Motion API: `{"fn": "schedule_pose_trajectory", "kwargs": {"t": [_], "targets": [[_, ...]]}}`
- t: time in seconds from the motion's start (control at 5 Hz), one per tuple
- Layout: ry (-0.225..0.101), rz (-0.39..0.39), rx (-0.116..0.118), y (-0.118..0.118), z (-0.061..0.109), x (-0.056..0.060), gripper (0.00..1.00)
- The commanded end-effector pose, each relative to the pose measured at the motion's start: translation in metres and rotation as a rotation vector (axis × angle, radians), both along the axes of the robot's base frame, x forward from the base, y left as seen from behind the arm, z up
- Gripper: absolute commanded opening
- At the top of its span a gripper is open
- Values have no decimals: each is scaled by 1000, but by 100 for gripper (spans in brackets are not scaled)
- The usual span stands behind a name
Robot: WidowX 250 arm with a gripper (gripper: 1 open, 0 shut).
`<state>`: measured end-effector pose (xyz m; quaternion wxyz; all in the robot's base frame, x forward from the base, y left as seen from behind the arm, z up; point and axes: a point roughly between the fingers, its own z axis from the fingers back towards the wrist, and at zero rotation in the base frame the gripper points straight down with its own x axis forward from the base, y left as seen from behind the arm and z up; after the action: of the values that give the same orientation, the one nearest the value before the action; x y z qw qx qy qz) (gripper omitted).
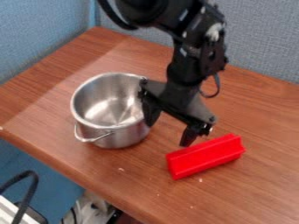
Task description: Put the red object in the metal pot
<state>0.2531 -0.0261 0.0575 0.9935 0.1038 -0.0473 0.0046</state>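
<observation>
The red object [205,156] is a long bright red block lying flat on the wooden table [70,74] near its front right edge. The metal pot [107,109] stands upright to its left, shiny and with nothing inside, its wire handle hanging over the near side. My gripper [170,128] hangs open between the two, its dark fingers pointing down, one by the pot's right wall and the other just above the block's left end. Nothing is held.
The table's front edge runs diagonally close below the pot and the block. Beyond it lie blue flooring and dark cables [24,197] at the lower left. A blue wall stands behind the table.
</observation>
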Motion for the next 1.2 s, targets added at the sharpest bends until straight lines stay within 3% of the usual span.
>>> {"fn": "schedule_pose_trajectory", "kwargs": {"t": [0.0, 0.4, 0.6, 1.0], "targets": [[-28, 12, -21, -6, -4, 13, 100], [-29, 7, -29, -26, 0, 29, 100], [-30, -16, -30, -37, 6, 26, 100], [-37, -33, -67, -70, 15, 24, 100]]}}
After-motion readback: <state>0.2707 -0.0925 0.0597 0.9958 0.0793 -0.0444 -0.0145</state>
